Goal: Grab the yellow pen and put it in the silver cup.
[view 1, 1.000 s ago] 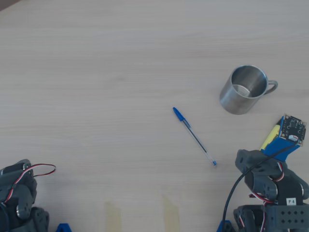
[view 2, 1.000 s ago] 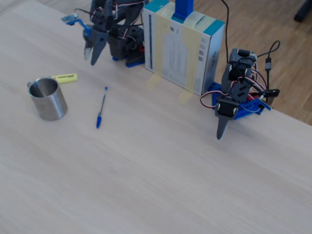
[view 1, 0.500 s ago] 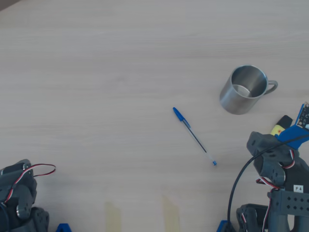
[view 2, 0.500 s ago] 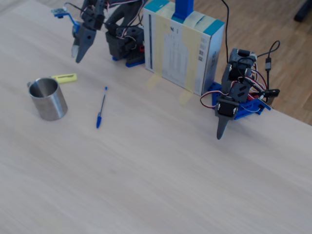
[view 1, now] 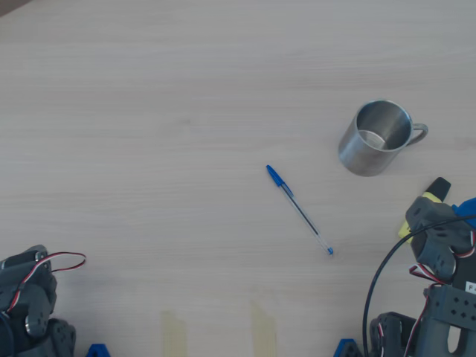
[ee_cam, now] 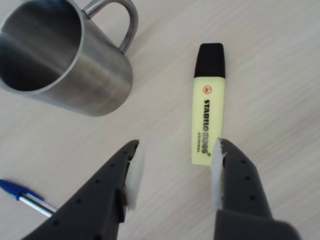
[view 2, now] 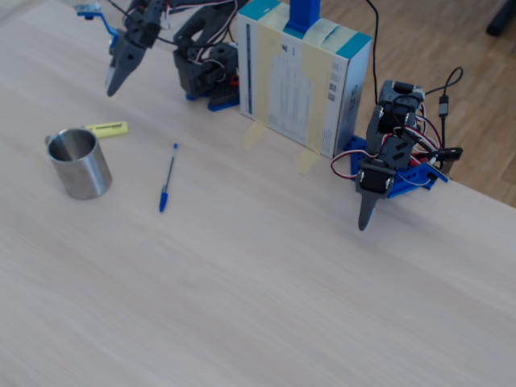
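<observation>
Ample bare table (ee_cam: 280, 60) beside yellow pen (ee_cam: 208, 110)

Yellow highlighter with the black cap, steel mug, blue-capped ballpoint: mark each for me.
yellow highlighter (ee_cam: 208, 120), wrist view, on its printed yellow body.
steel mug (ee_cam: 90, 82), wrist view, on its outer side wall.
blue-capped ballpoint (view 1: 300, 210), overhead view, mid-barrel.

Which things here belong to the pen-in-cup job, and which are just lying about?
Job: yellow pen, lying flat on the table; silver cup, upright and empty; gripper, open above the pen.
Lying about: blue ballpoint pen; second arm; box.
</observation>
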Available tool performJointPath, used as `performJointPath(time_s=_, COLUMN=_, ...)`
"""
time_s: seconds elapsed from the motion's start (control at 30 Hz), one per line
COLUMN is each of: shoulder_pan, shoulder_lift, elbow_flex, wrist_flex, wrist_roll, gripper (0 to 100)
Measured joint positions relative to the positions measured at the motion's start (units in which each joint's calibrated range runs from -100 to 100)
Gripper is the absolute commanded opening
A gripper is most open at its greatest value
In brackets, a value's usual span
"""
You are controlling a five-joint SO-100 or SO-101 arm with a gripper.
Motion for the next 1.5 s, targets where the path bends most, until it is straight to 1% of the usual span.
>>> performJointPath(time_s=0.37, shoulder_pan=3.2, shoulder_lift=1.8, elbow_flex=0.0, wrist_flex=0.0, wrist_roll=0.0, gripper=22)
performJointPath(time_s=0.63, shoulder_pan=3.2, shoulder_lift=10.8, elbow_flex=-0.1, wrist_flex=-6.1, wrist_roll=3.5, gripper=22)
performJointPath(time_s=0.93, shoulder_pan=3.1, shoulder_lift=17.7, elbow_flex=-0.1, wrist_flex=-10.5, wrist_roll=3.8, gripper=22)
performJointPath(time_s=1.3, shoulder_pan=2.3, shoulder_lift=23.3, elbow_flex=-1.4, wrist_flex=-11.3, wrist_roll=3.8, gripper=22)
performJointPath(time_s=1.5, shoulder_pan=2.3, shoulder_lift=27.1, elbow_flex=-4.9, wrist_flex=-12.0, wrist_roll=3.8, gripper=21)
